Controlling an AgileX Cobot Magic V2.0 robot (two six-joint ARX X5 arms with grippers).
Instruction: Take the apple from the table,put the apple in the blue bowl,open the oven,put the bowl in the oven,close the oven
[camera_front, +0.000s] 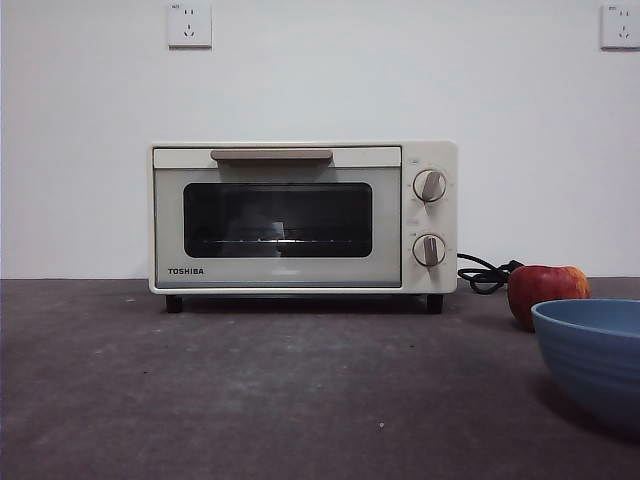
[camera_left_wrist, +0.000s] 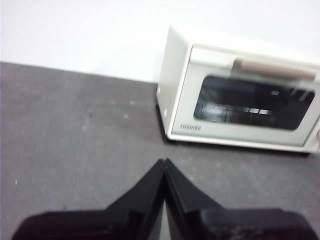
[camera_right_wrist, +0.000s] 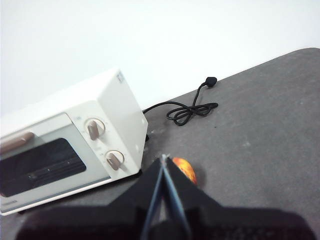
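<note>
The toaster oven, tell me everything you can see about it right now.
The cream-white boxy Toshiba toaster oven stands upright on the dark grey-brown matte table, close to the white wall, on short dark feet. Its door is shut: a dark glass window shows a wire rack inside, and a beige bar handle runs along the top. Two round knobs sit one above the other on its right panel. A black cord lies coiled on the table beside it. Nothing else touches it; neither hand is near it.

Right gripper (camera_right_wrist: 164, 162) closed above the bench (camera_right_wrist: 260, 130), apple (camera_right_wrist: 186, 170) just behind it, beside the oven (camera_right_wrist: 70, 140).
</note>
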